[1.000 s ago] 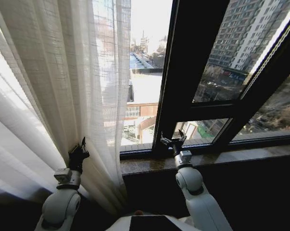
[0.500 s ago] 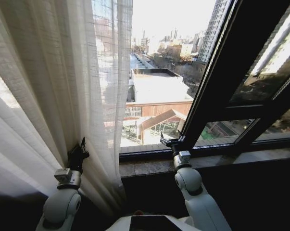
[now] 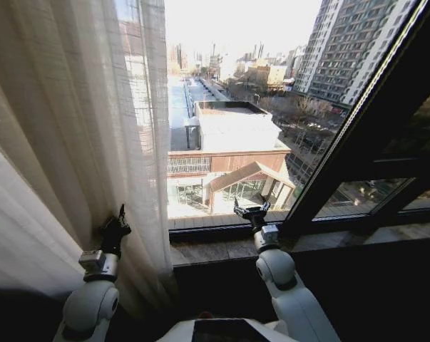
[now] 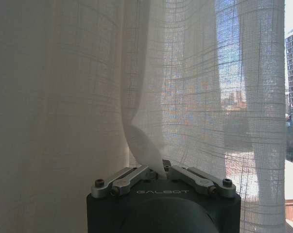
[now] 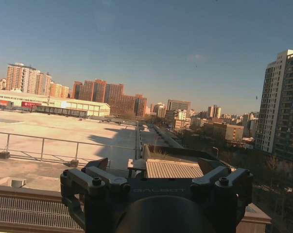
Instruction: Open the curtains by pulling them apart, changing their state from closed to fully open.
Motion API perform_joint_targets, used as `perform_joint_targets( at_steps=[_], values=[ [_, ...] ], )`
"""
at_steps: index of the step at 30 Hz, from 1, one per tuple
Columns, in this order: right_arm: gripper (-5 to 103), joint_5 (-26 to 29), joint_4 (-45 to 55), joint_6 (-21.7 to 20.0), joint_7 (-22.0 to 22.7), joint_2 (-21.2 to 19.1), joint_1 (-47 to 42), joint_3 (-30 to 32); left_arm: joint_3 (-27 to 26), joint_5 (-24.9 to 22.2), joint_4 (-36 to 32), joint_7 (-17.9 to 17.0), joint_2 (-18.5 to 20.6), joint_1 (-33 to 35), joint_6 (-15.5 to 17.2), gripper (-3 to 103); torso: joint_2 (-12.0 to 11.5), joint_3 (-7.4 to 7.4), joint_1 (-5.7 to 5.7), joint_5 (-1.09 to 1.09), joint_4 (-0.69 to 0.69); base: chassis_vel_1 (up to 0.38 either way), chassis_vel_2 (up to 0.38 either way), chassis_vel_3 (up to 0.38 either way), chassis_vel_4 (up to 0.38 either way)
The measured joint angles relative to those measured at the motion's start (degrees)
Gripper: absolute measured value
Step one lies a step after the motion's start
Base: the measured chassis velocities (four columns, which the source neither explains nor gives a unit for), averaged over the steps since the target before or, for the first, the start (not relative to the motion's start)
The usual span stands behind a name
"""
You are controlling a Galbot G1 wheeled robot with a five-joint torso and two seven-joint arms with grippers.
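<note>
The sheer cream curtain (image 3: 72,128) hangs gathered in pleats on the left side of the window, its free edge near the middle of the glass. My left gripper (image 3: 117,226) is shut on a low fold of it. In the left wrist view the fingers (image 4: 131,175) pinch that fold of curtain (image 4: 63,97), and the gripper (image 4: 163,167) points into the fabric. My right gripper (image 3: 251,209) stands open just above the sill, close to the bare glass and holding nothing. In the right wrist view that gripper (image 5: 156,172) faces the city outside.
A stone window sill (image 3: 222,249) runs across in front of both arms. A slanting black window frame bar (image 3: 357,142) stands to the right of the right gripper. Below the sill the wall is dark.
The whole view has shifted along the window. The curtain's free edge now lies further left and more bare glass shows. The left gripper still holds its fold; the right gripper stays open.
</note>
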Motion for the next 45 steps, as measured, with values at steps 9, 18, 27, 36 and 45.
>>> perform_joint_targets(
  at_steps=[9, 18, 27, 36, 45],
  values=[
    [100, 0.02, -0.57, 0.00, -0.09, -0.21, 0.25, -0.01, -2.86, -1.75, 0.55, -0.19, -1.39, -0.29, -0.02, 0, 0.00, -0.01, 0.00, -0.07, 0.02, -0.008, -0.011, 0.005, 0.010],
    [100, 0.03, -1.23, 0.06, -0.19, -0.21, 0.56, -0.42, -13.07, -7.79, 2.08, -0.27, -2.67, 0.06, -0.64, 0, 0.00, 0.00, 0.00, -0.04, 0.01, 0.000, 0.000, 0.000, 0.000],
    [100, 0.14, -1.23, 0.10, -0.23, -0.90, 0.60, 0.15, -28.19, -16.12, 9.23, -3.95, 0.05, -2.70, -0.13, 0, 0.00, 0.00, 0.00, -0.06, 0.01, 0.000, 0.000, 0.000, 0.000],
    [100, 0.20, -1.67, 0.12, -0.28, -0.83, 0.93, 0.14, -40.53, -21.42, 20.14, -4.92, 8.70, -5.42, 1.15, 0, 0.00, -0.01, 0.00, -0.07, 0.02, 0.000, 0.000, 0.000, 0.000],
    [100, 0.07, -2.27, 0.12, -0.36, 0.14, 1.29, -1.29, -37.88, -20.62, 20.85, -14.07, 10.85, -8.11, 4.12, 10, 0.00, -0.01, 0.00, -0.05, 0.01, 0.000, 0.000, 0.000, 0.000]
  ],
)
